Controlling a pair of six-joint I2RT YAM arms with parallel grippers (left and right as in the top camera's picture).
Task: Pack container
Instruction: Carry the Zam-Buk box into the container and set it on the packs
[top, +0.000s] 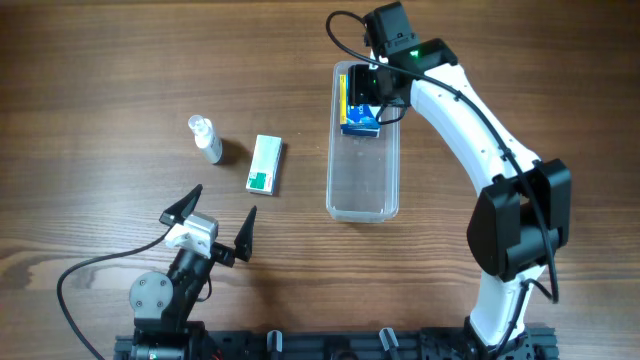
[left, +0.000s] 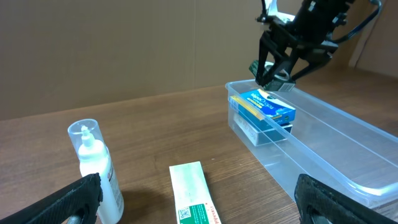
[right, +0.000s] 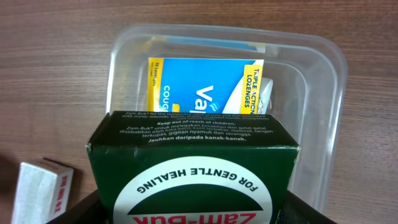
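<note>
Holding the green Zam-Buk box (right: 193, 168) clamped in my right gripper's (top: 378, 100) fingers, I hang over the twelve o'clock end of the clear container (top: 362, 190), which lies lengthwise just right of table centre. That end is filled by a blue-and-yellow lozenge box (right: 199, 87). Letting go here, I judge, would drop mine onto it, tilted or stacked; shifting toward six o'clock would bring mine over the container's empty floor. My left gripper (top: 225, 199) sits spread wide and empty at the table's seven o'clock, the small bottle (top: 205, 138) and white-green carton (top: 265, 163) unpacked at the container's nine o'clock.
</note>
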